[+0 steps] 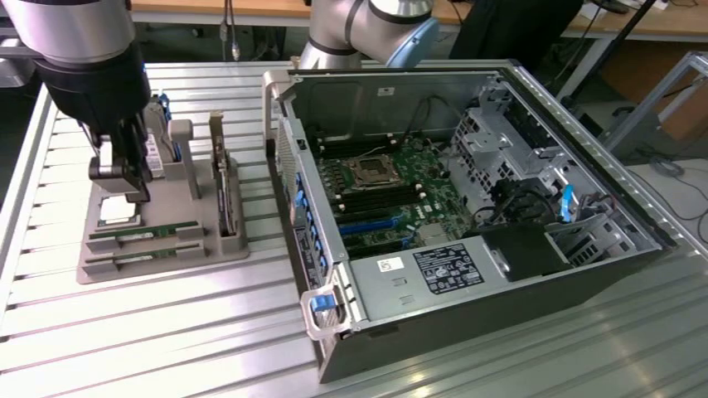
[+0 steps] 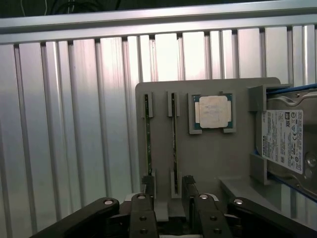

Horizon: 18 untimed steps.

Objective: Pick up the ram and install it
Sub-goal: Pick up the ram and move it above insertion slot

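The ram, a thin green stick standing on its long edge, sits in a slot of the grey holder directly below the gripper. Seen from the wrist, the near end of the stick lies in the gap between the two dark fingers, which stand spread apart and grip nothing. They hang above the holder, not touching the stick.

A second green stick lies parallel in the neighbouring slot, in line with one of the fingers rather than between them. On the ram's other side, also close under the gripper, a square silver processor chip rests flat in its own recess. Past the chip, a silver hard drive with blue rails sits at the holder's far edge. An expansion card stands on edge at the end of the holder, beside the gripper.

The holder rests on a ribbed aluminium counter. Well away from the gripper, toward the exterior view's right, an open computer case lies on its side on the same counter. Its green motherboard faces up.
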{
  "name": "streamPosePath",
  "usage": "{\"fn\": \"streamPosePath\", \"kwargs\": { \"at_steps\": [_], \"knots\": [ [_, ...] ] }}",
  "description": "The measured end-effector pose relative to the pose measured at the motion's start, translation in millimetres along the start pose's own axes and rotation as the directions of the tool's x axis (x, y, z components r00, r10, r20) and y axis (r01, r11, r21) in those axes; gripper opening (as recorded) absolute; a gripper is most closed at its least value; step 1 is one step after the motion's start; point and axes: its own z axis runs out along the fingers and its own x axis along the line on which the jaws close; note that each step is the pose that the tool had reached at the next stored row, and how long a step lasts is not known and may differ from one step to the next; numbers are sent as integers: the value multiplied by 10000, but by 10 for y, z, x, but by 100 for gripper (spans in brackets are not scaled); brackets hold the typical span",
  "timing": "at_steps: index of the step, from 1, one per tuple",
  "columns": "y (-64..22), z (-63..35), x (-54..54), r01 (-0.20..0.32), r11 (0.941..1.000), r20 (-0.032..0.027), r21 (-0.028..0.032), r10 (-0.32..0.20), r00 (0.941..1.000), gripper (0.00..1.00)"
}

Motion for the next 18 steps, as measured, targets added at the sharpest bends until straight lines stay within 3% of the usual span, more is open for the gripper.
{"fn": "streamPosePath", "kwargs": {
  "at_steps": [18],
  "knots": [
    [-2, 93, -1, 0, 10000, 0, 0, 0, 10000, 36]
  ]
}}
